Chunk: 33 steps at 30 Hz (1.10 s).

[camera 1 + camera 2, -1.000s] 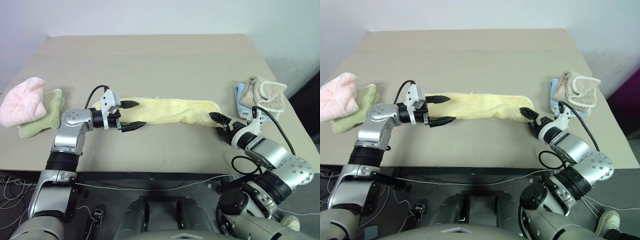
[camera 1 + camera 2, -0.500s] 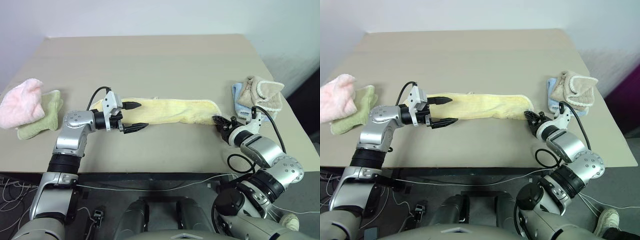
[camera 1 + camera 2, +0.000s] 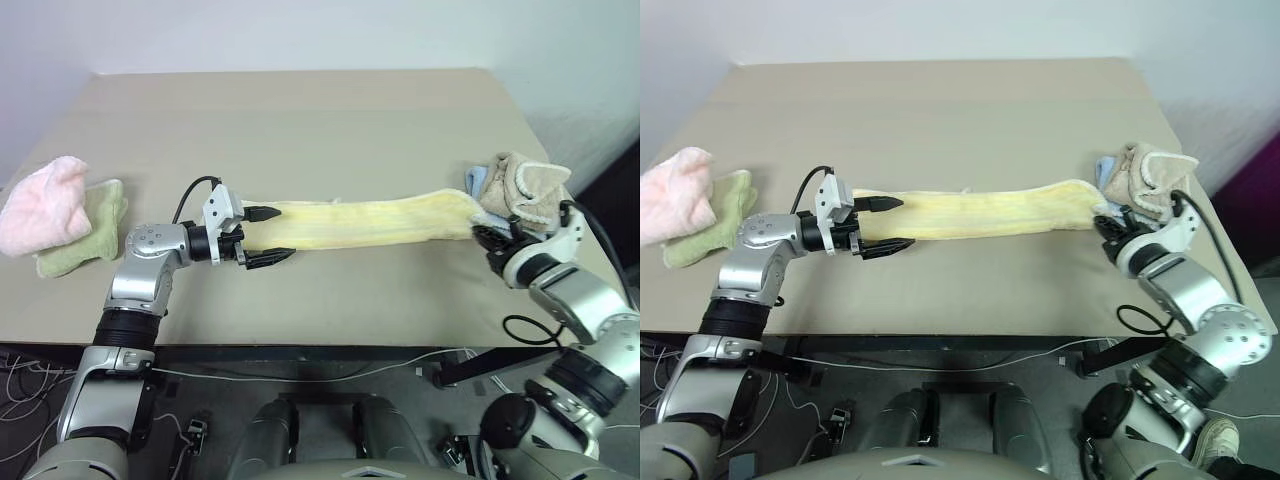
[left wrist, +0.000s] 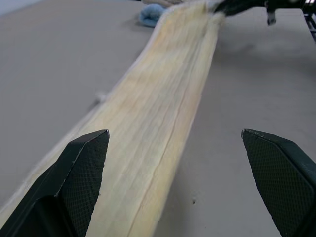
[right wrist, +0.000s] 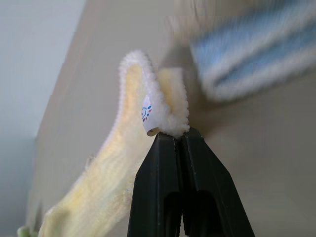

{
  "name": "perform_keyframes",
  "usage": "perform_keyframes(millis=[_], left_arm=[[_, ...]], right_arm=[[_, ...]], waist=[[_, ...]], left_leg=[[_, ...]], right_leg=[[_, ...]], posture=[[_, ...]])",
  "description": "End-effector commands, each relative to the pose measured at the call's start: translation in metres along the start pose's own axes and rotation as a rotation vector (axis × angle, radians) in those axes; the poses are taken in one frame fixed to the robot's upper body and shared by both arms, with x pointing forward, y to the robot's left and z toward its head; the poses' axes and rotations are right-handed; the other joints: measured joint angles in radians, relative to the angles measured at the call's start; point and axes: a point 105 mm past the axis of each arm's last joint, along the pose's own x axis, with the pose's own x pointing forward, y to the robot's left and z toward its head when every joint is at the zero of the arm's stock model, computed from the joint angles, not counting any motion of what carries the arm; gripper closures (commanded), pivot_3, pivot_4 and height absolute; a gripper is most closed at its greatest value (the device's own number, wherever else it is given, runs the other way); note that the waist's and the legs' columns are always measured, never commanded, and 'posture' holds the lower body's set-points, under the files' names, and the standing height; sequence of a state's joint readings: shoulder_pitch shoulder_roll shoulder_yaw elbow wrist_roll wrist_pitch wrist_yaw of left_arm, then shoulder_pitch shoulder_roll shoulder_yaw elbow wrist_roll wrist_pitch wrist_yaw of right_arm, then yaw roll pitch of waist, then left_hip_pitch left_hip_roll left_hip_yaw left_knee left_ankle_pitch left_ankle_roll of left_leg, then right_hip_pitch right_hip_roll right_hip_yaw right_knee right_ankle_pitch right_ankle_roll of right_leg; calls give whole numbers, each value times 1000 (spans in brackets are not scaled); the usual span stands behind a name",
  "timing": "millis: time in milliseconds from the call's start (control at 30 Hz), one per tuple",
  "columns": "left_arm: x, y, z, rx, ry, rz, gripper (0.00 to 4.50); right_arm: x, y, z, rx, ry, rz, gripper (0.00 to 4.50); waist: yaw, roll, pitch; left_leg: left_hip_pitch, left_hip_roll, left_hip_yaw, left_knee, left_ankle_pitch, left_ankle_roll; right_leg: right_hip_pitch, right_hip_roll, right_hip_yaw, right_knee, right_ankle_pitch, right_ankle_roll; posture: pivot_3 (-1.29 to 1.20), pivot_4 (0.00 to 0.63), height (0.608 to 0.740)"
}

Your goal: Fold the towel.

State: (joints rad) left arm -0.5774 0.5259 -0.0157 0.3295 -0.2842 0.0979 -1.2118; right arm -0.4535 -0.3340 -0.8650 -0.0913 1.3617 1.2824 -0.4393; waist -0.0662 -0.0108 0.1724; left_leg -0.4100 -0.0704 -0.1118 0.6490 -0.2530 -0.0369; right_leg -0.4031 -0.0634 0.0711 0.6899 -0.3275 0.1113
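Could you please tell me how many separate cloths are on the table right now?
5: yellow towel stretched across the middle; pink cloth on green cloth at left; beige cloth on blue cloth at right. Others may lie underneath.

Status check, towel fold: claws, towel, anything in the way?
Right claw shut on towel end. Left claw open over other end. Beige cloth close beside right claw.

The towel (image 5: 148, 123) is pinched at its end by the right gripper (image 5: 175, 138) — a small label (image 5: 148, 116) is seen there, a blue cloth (image 5: 256, 54) beyond.
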Motion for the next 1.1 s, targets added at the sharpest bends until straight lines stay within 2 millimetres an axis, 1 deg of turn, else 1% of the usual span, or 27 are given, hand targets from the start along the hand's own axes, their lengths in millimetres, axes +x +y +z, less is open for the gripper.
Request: perform_keyframes(millis=[33, 100, 133, 200, 233, 267, 333, 467, 533, 633, 767, 967, 1100], left_arm=[[-2, 2, 13, 49, -24, 9, 0], [-1, 3, 13, 49, -23, 11, 0], [0, 3, 13, 50, -23, 10, 0], [1, 3, 13, 50, -25, 10, 0], [2, 3, 13, 50, -26, 9, 0], [3, 2, 13, 49, -29, 8, 0], [5, 2, 13, 48, -33, 8, 0], [7, 1, 13, 46, -40, 8, 0], [8, 1, 14, 45, -44, 10, 0], [8, -2, 13, 40, -50, 17, 0], [5, -5, 11, 31, -50, 31, 0], [5, -8, 10, 24, -51, 36, 0], [6, -7, 10, 22, -53, 39, 0]], right_arm=[[-8, 30, 10, -208, 22, 113, 4472], [-8, 42, 4, -405, 77, 125, 4472], [-6, 54, -6, -530, 115, 156, 4472], [-2, 72, -22, -697, 173, 221, 4472], [-1, 77, -28, -749, 191, 248, 4472], [4, 85, -38, -836, 223, 283, 4472], [12, 94, -51, -925, 263, 335, 4472], [36, 100, -79, -1080, 340, 393, 4472], [44, 102, -92, -1116, 373, 428, 4472], [60, 106, -111, -1140, 408, 457, 4472], [66, 118, -131, -1143, 447, 529, 4472], [71, 130, -145, -1150, 471, 588, 4472], [74, 129, -150, -1150, 480, 586, 4472]], waist=[[-3, 0, 0], [-3, 0, 0], [-3, 0, 0], [-4, 0, 0], [-3, 0, 0], [-2, 0, 0], [0, 0, 0], [4, -1, 0], [10, -1, 0], [13, -1, 0], [21, -1, 1], [24, -1, 0], [23, -1, 0]], left_leg=[[0, 0, 0, 0, 0, 0], [0, 0, 0, 0, 0, 0], [0, 0, 0, 0, 0, 0], [0, 1, 0, 0, 0, 0], [0, 1, 0, 0, 0, 0], [0, 2, 0, 0, 0, 0], [0, 1, 0, 0, 0, 0], [0, 0, -1, 0, 0, 0], [0, 0, -1, 0, 0, 0], [0, 0, -1, 0, 0, 0], [-1, 0, -1, -1, 0, 0], [-1, 0, -1, -1, 0, 0], [-1, 0, -1, -1, 0, 0]], right_leg=[[0, 0, 0, 0, 0, 0], [0, 1, 0, 0, 0, 0], [0, 1, 0, 0, 0, 0], [0, 1, 0, -1, 0, 0], [0, 1, 0, -1, 0, 0], [0, 1, 0, -1, 0, 0], [1, 0, -1, -2, 0, 0], [1, 0, -1, -3, 0, 0], [1, -1, -1, -4, 0, 0], [1, -1, -1, -4, 0, 0], [-1, -1, -1, -4, 0, 0], [-1, -1, -1, -4, 0, 0], [-1, -1, -1, -4, 0, 0]], posture=[[0, 150, 740], [0, 150, 740], [0, 150, 740], [0, 150, 740], [0, 150, 740], [0, 150, 740], [0, 150, 740], [0, 150, 740], [0, 150, 740], [0, 150, 740], [0, 150, 740], [0, 150, 740], [0, 150, 740]])
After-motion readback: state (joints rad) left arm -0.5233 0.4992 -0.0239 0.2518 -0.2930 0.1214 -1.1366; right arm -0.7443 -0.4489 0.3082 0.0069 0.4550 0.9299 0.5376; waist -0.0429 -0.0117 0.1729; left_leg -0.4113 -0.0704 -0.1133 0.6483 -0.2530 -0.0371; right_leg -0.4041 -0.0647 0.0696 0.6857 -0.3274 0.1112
